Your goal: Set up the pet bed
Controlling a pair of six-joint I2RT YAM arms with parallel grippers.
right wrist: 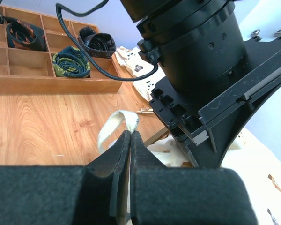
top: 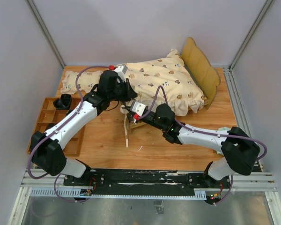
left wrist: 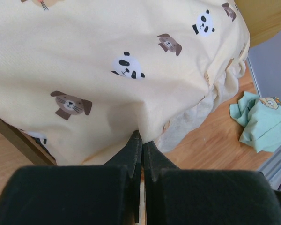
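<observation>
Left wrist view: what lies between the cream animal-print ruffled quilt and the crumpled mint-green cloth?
Only bare wooden tabletop, shown in the left wrist view; the quilt and the cloth lie apart.

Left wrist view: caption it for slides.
Shut left gripper pinches the animal-print quilt at its edge; green cloth lies beyond.

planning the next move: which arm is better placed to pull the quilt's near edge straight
Left. The left hand is shut on the near hem of the quilt, fabric puckering at its tips; the right hand is shut on a cream strap, off the quilt.
</observation>
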